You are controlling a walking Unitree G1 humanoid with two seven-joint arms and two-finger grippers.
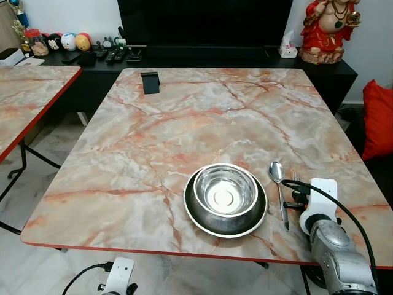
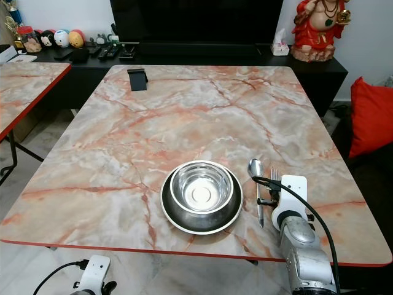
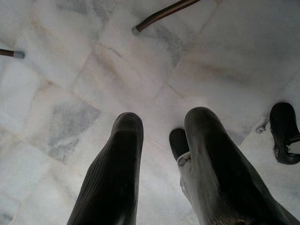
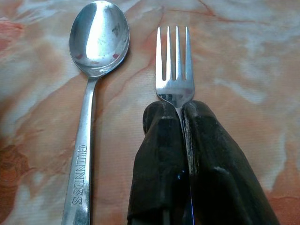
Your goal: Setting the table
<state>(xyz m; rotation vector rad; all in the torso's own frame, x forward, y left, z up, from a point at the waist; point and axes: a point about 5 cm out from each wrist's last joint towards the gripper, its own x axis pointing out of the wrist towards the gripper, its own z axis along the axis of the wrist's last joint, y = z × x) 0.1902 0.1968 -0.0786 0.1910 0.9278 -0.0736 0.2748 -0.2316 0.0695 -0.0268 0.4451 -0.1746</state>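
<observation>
- Left eye view: on the marble table [image 1: 202, 117] a steel bowl [image 1: 225, 190] sits inside a dark plate [image 1: 200, 215] near the front edge. A spoon [image 1: 280, 190] lies just to its right, handle toward the robot. The right gripper [image 1: 297, 198] is low over the tabletop just right of the spoon, with the tines of a fork [image 1: 296, 177] poking out ahead of it. A small black stand [image 1: 150, 82] sits at the far left part of the table.
- Right eye view: same layout; plate, bowl and spoon look placed, and the fork is lined up parallel to the spoon, apparently at or just above the surface.
- Left wrist view: the left gripper [image 3: 161, 154] hangs idle over the pale floor [image 3: 70, 70], its fingers moderately parted and holding nothing.
- Right wrist view: both fingers [image 4: 157, 159] are pressed together on the fork's neck, tines pointing away, the spoon lying just beside it.
- Judgement: this place setting is nearly done; what seems left is to let go of the fork and draw the arm back
</observation>
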